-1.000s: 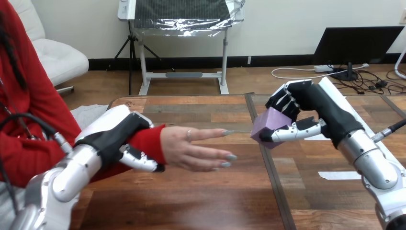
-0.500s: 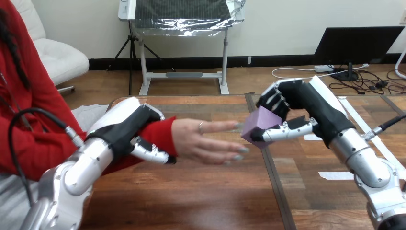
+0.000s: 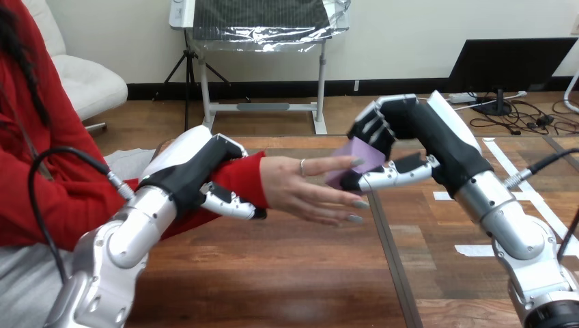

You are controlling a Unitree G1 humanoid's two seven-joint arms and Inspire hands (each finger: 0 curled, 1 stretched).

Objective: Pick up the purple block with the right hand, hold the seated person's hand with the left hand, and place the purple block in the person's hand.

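My right hand is shut on the purple block, fingers over its top and thumb under it. The block hangs above the table, right at the fingertips of the person's hand, partly hidden behind those fingers. That hand reaches in from the left, held flat and above the wood. My left hand is curled round the person's wrist in its red sleeve, thumb showing below the sleeve.
The wooden table has a dark seam running front to back near the middle. White tape strips lie on its right half. The person sits at the left side.
My right hand has carried the purple block leftward until it meets the person's fingertips. My left hand and the person's wrist have moved right and slightly up.
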